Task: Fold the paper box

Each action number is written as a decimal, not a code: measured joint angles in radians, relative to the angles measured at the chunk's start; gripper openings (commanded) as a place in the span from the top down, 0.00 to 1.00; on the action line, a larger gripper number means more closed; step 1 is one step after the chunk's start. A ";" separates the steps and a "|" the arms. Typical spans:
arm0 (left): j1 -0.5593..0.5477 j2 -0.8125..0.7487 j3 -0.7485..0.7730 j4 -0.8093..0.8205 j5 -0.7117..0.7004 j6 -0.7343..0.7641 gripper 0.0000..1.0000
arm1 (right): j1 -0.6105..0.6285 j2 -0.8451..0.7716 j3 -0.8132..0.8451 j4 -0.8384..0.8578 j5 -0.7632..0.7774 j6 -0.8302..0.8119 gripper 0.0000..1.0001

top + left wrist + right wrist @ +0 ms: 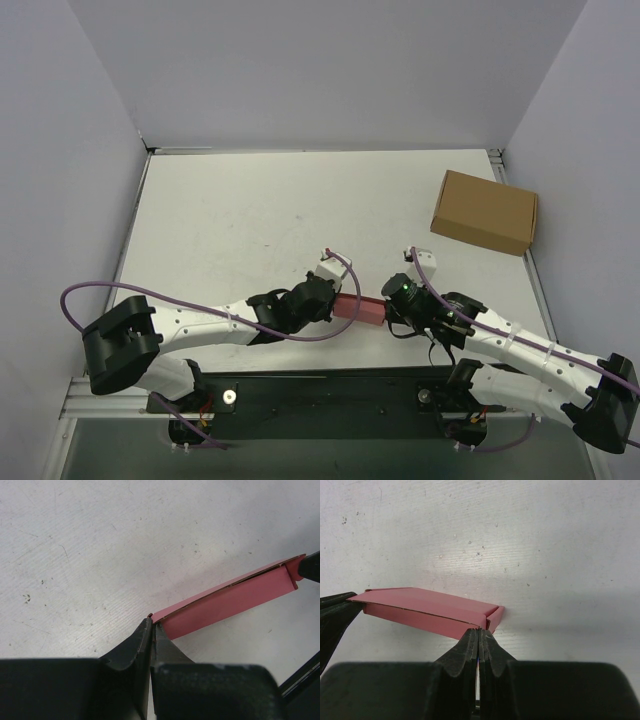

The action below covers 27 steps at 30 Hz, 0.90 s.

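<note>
The left arm [200,325] reaches rightward from its base at the near edge, lying low with its wrist turned inward. The right arm [520,350] stretches leftward in the same low pose, so the two wrists face each other near the front middle. The left gripper [151,622] has its fingers [134,647] pressed together, pinching one end of the paper box [358,308]. The right gripper [479,631] has its fingers [462,655] closed on the opposite end.

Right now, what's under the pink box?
Only the white table shows below the paper box, pinched by left gripper and right gripper. Its underside is hidden.
</note>
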<state>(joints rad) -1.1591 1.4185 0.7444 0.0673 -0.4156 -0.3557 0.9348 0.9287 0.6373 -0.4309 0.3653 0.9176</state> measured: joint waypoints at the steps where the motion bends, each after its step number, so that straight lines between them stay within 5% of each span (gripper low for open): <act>1: 0.000 0.000 0.000 0.000 0.000 0.000 1.00 | 0.000 0.000 0.000 0.000 0.000 0.002 1.00; 27: 0.001 -0.008 -0.004 -0.001 0.011 0.000 1.00 | 0.144 0.055 -0.041 -0.009 0.161 0.139 1.00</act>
<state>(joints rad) -1.1584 1.4105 0.7406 0.0662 -0.4049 -0.3553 1.0790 0.9836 0.5964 -0.4397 0.5259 1.0569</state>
